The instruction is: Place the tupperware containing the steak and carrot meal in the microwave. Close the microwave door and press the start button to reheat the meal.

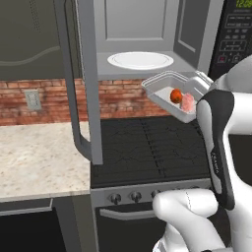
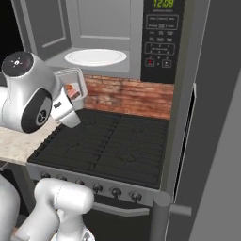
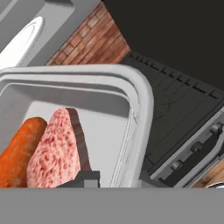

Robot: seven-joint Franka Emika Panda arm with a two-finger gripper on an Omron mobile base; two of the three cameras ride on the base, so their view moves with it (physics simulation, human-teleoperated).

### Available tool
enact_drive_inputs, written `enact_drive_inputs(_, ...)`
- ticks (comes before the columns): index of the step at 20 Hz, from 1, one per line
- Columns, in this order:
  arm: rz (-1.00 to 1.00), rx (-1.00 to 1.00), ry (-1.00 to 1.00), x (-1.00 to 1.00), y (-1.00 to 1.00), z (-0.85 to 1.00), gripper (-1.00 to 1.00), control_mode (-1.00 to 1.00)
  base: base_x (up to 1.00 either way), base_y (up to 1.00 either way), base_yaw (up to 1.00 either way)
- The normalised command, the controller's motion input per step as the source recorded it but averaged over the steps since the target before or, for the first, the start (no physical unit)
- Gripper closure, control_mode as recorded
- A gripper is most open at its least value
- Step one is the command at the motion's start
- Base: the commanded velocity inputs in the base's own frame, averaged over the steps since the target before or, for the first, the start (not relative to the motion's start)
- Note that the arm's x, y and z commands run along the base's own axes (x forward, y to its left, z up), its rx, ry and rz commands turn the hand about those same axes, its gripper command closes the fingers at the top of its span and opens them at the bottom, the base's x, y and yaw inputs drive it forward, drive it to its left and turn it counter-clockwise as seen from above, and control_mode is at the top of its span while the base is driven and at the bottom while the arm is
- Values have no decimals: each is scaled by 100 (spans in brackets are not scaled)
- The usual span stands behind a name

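Here the hand (image 3: 83, 177) grips the tupperware (image 1: 170, 86), held just below the microwave (image 1: 142, 29).

The microwave (image 1: 147, 34) sits above the stove (image 1: 147, 142), its door (image 1: 81, 83) swung out to the left over the counter (image 1: 39, 152), its plate (image 1: 140, 60) inside and the keypad (image 2: 160, 40) on its right. The tub (image 1: 172, 91) hangs in the air over the stove, just in front of and below the microwave's opening. Carrot (image 1: 175, 95) and steak (image 1: 188, 102) lie side by side in the tub, touching.
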Motion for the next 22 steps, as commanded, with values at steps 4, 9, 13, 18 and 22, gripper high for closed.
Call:
enact_drive_inputs(4, 11, 0, 0, 1, 1, -1, 100, -100, 0, 0, 0)
enact_drive_inputs(9, 8, 0, 0, 14, 4, 1, 100, -100, 0, 0, 0)
enact_drive_inputs(13, 1, 0, -3, 17, 7, 7, 100, -100, 0, 0, 0)
enact_drive_inputs(18, 0, 0, -9, 20, 19, 10, 100, -100, 0, 0, 0)
enact_drive_inputs(22, -4, 0, -18, 8, 14, 24, 100, -100, 0, 0, 0)
